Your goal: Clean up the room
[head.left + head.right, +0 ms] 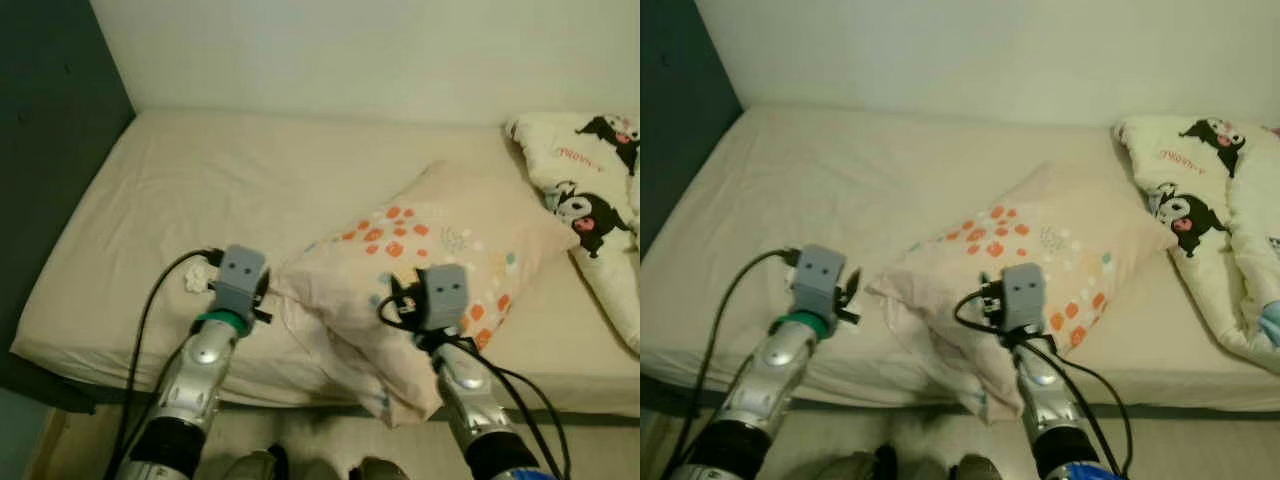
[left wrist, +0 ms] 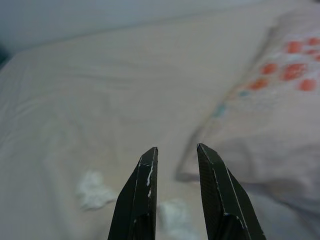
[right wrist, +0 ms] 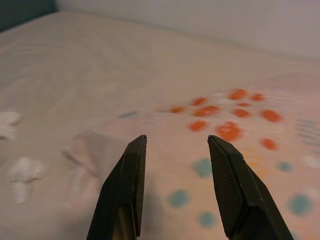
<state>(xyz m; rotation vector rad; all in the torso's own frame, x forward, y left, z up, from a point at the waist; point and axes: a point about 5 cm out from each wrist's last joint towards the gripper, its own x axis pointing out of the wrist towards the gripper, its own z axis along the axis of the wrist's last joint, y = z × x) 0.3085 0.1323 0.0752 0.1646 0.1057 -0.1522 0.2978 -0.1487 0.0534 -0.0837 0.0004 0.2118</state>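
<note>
A cream pillow [image 1: 430, 250] with orange and teal dots lies askew on the bed, one corner hanging over the front edge. Small white crumpled tissues [image 1: 197, 277] lie on the sheet near the front edge, left of the pillow. My left gripper [image 2: 177, 148] hovers just above the tissues [image 2: 92, 190], its fingers a little apart with nothing between them. Over the pillow's near part [image 3: 225, 150], my right gripper [image 3: 177, 137] is open and empty. In the head views the grey wrist blocks [image 1: 240, 272] partly hide the fingers.
The bed [image 1: 250, 170] has a cream sheet and runs to the pale back wall. A dark wall panel [image 1: 50, 120] borders its left side. A white blanket with cartoon figures [image 1: 590, 200] lies bunched at the right. Pale floor [image 1: 320, 435] shows below the bed's front edge.
</note>
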